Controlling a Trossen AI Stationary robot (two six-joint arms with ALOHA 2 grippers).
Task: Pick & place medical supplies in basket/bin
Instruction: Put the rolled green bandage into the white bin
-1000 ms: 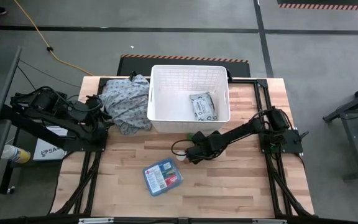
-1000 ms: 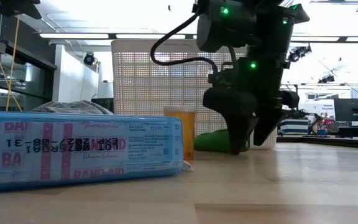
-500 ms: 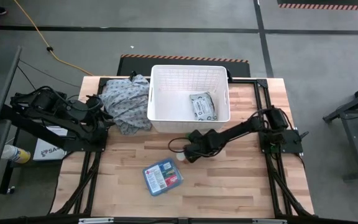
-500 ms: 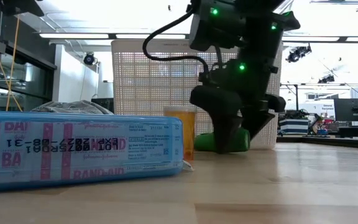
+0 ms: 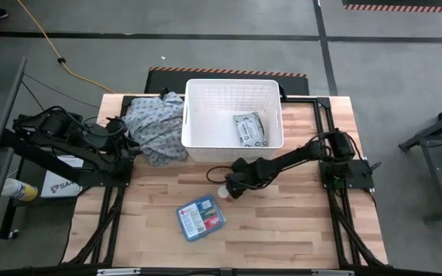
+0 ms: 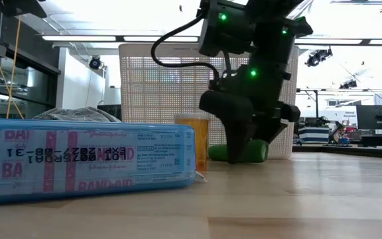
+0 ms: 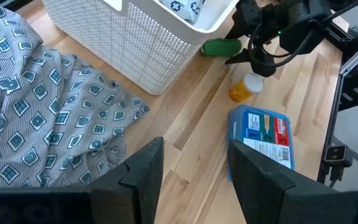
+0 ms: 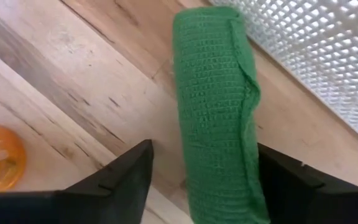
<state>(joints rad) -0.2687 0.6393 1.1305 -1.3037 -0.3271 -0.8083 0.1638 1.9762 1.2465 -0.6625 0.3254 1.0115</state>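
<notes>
Green bandage roll (image 8: 216,106) between right gripper's (image 8: 207,171) spread fingers, white basket (image 5: 206,138) just behind, orange vial (image 6: 194,139) beside.
</notes>
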